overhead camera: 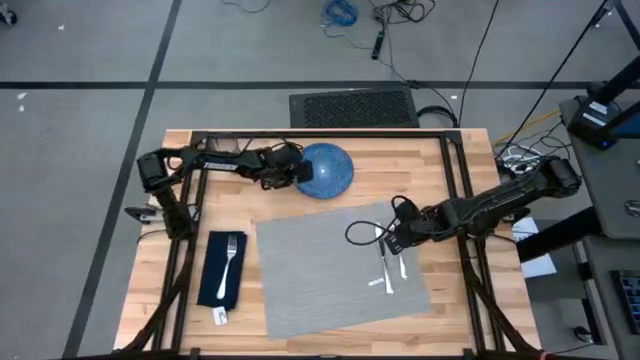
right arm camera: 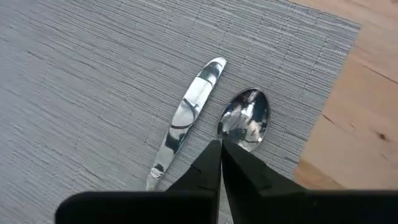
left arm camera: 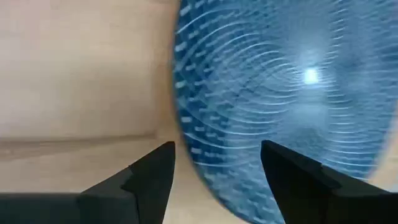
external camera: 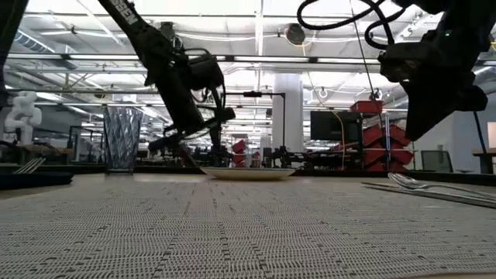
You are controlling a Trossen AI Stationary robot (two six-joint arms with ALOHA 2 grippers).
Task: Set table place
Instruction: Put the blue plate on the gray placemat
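The blue speckled plate (overhead camera: 328,170) lies flat on the table (overhead camera: 455,190) beyond the far edge of the grey placemat (overhead camera: 320,270). My left gripper (left arm camera: 217,165) hovers open at the plate's left rim (left arm camera: 193,149), one finger on each side of it, and seems clear of it. My right gripper (right arm camera: 221,152) is shut and empty above the placemat's right part. The knife (right arm camera: 186,118) and spoon (right arm camera: 245,118) lie side by side below it. A fork (overhead camera: 232,258) rests on the navy napkin (overhead camera: 218,278), left of the placemat. The clear glass (external camera: 122,138) stands at the far left.
Black frame rails (overhead camera: 320,135) run along the table's far edge and down both sides. Bare wood shows between the plate and the right rail, and along the placemat's right side. Room equipment stands beyond the far edge in the low view.
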